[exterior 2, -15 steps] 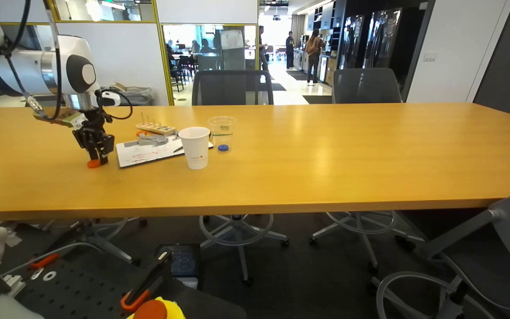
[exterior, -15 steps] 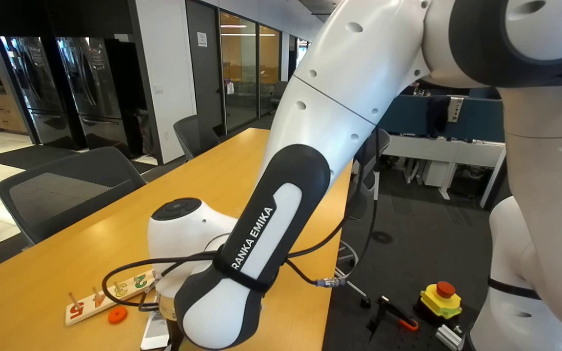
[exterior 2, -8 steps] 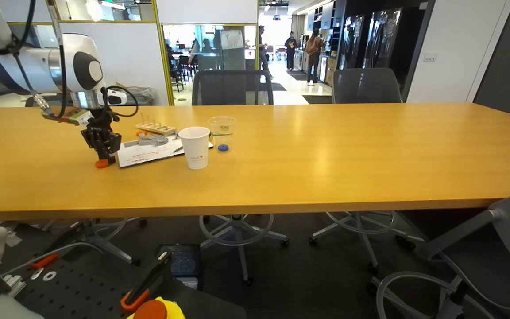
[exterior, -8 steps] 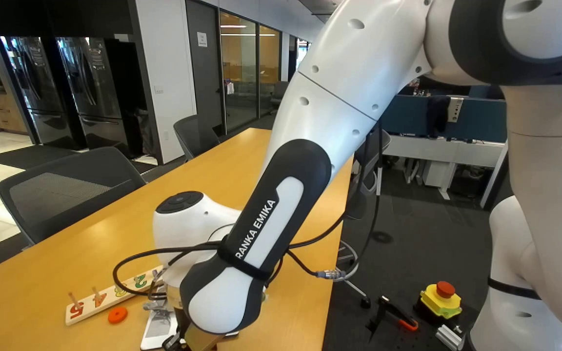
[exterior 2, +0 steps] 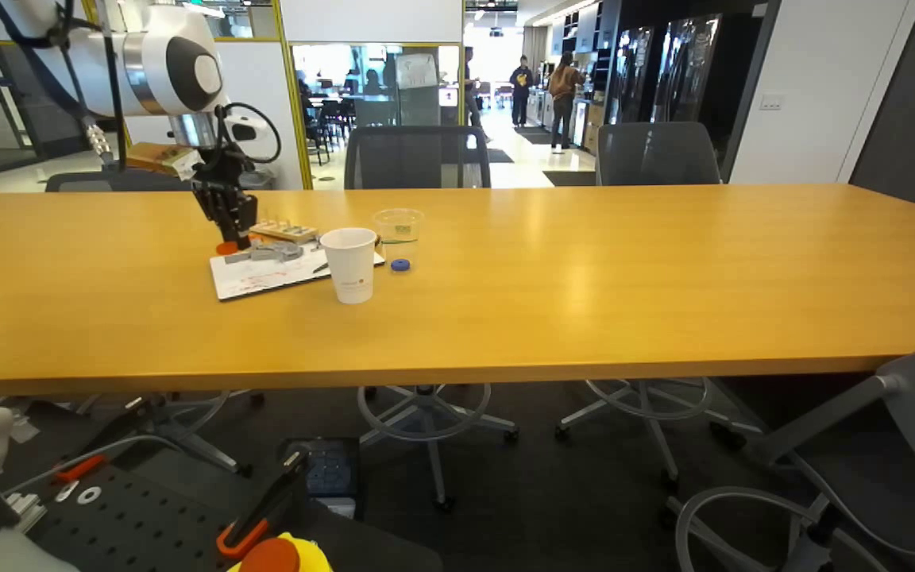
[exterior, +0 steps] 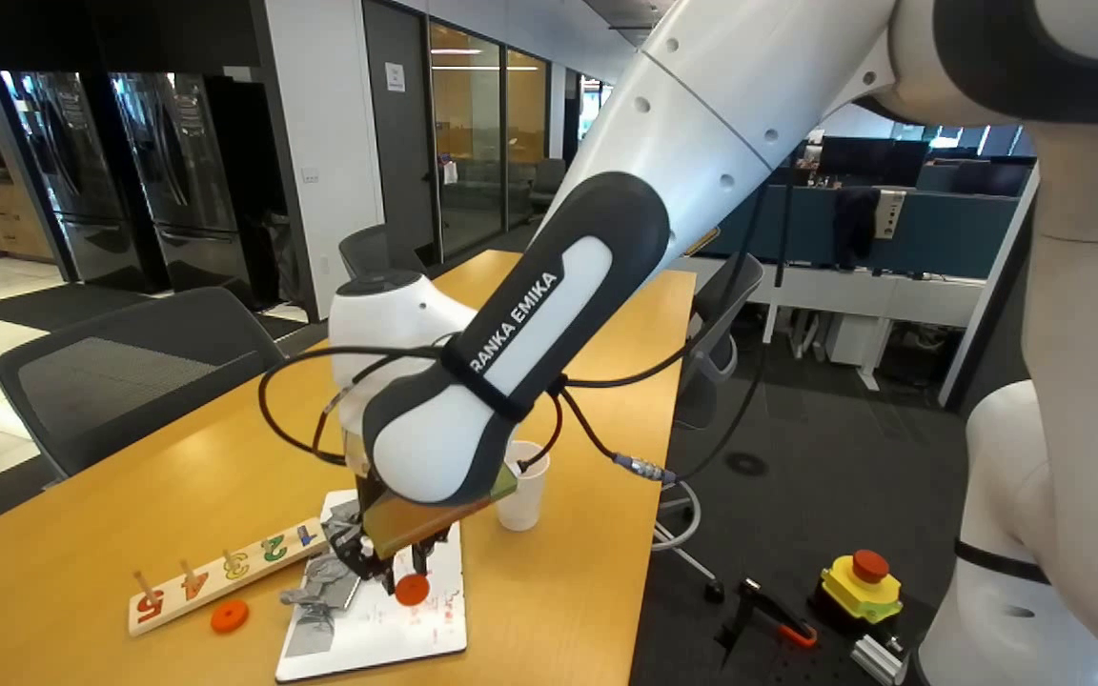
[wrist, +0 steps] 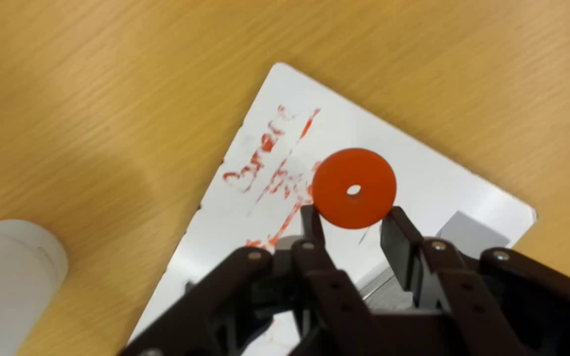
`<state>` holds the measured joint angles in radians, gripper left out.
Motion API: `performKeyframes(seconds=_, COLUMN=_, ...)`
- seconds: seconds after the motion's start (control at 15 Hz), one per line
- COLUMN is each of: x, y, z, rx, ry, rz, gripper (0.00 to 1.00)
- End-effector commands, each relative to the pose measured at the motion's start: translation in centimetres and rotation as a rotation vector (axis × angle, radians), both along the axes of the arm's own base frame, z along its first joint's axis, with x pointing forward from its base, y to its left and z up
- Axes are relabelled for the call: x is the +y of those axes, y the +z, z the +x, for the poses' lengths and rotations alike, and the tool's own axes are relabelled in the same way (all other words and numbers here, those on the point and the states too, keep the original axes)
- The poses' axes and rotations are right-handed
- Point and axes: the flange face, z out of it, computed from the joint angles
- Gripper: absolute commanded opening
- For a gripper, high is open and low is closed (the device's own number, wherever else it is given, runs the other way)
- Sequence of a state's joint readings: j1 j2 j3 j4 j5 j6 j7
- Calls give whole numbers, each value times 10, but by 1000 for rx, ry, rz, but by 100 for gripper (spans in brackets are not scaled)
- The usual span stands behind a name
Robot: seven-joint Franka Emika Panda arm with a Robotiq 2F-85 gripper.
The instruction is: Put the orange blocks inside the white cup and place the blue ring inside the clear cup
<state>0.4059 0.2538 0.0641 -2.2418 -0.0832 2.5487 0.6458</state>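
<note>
My gripper (wrist: pixel 353 215) is shut on an orange block (wrist: pixel 349 165), a round disc with a hole, held by its edges at the fingertips. In both exterior views this block (exterior: pixel 412 590) (exterior 2: pixel 226 249) hangs in the air under the gripper (exterior: pixel 404 570) (exterior 2: pixel 240 241), over the whiteboard. Another orange block (exterior: pixel 230 615) lies on the table beside the number strip. The white cup (exterior: pixel 522 495) (exterior 2: pixel 350 266) stands upright; it also shows in the wrist view (wrist: pixel 13 282). The clear cup (exterior 2: pixel 399 229) stands behind it. The blue ring (exterior 2: pixel 400 265) shows at the clear cup's base; whether inside or in front, I cannot tell.
A small whiteboard (exterior: pixel 425 624) lies under the gripper, with a grey object (exterior: pixel 320 583) on it. A wooden strip with pegs and numbers (exterior: pixel 215 577) lies beside it. The table (exterior 2: pixel 664 278) has chairs (exterior 2: pixel 418 157) along its far side.
My gripper has risen from near the table beside the whiteboard and moved right in an exterior view, carrying the orange block up over the whiteboard. The cups and blue ring have not moved.
</note>
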Motion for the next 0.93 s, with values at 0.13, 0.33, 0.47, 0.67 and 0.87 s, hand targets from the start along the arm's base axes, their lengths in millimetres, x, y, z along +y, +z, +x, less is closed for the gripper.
performKeyframes(seconds=0.13, x=-65, y=53, z=37, rx=-68, ry=-152, rz=-6, gripper=11)
performKeyframes(seconds=0.33, x=-102, y=66, z=52, rx=-104, ry=-221, rz=-19, gripper=11)
performKeyframes(seconds=0.47, x=-125, y=71, z=60, rx=-116, ry=-258, rz=-23, gripper=11)
performKeyframes(seconds=0.67, x=-150, y=75, z=68, rx=-125, ry=-300, rz=-26, gripper=11)
performKeyframes(seconds=0.87, x=-169, y=78, z=69, rx=-125, ry=-330, rz=-41, gripper=11)
